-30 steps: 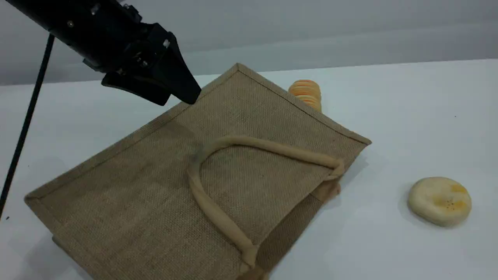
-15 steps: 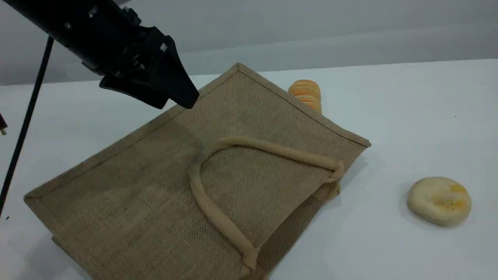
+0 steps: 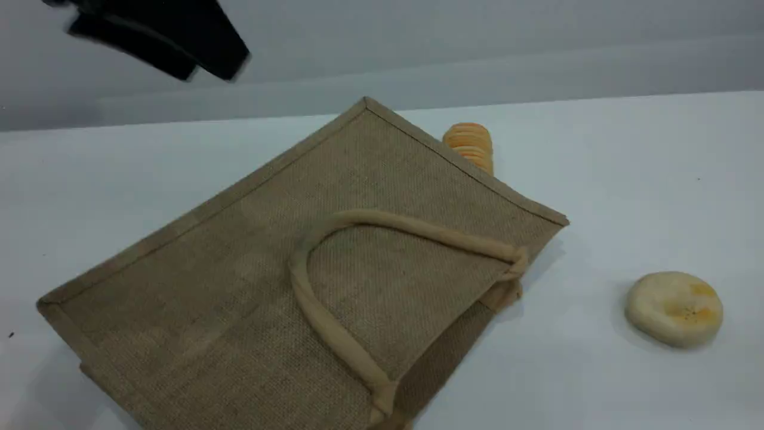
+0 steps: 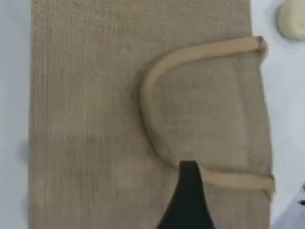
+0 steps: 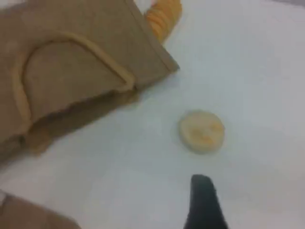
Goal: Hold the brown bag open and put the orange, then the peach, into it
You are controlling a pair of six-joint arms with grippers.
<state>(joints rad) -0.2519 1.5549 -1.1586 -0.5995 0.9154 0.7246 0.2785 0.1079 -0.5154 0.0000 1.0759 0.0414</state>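
The brown bag (image 3: pixel 209 286) lies flat on the white table, its mouth toward the right. One beige handle (image 3: pixel 418 229) rests looped on its upper face. High above the bag's far left side hangs my left gripper (image 3: pixel 218 68), blurred and open, with nothing in it. The left wrist view looks straight down on the bag (image 4: pixel 86 119), its handle (image 4: pixel 147 95) and one dark fingertip (image 4: pixel 188 191). In the right wrist view one fingertip (image 5: pixel 204 200) of my right gripper hovers over bare table, right of the bag (image 5: pixel 71 28), with nothing at it. The orange and the peach are out of view.
A ridged beige-and-orange roll (image 3: pixel 471 146) stands behind the bag's far right edge. A flat cream-yellow dimpled disc (image 3: pixel 674 307) lies on the table to the bag's right, near my right fingertip (image 5: pixel 201 131). A brown patch (image 5: pixel 24 214) shows at that view's bottom left corner.
My left gripper has lifted up and to the left, away from the bag's far edge. The bag, roll and disc have not moved.
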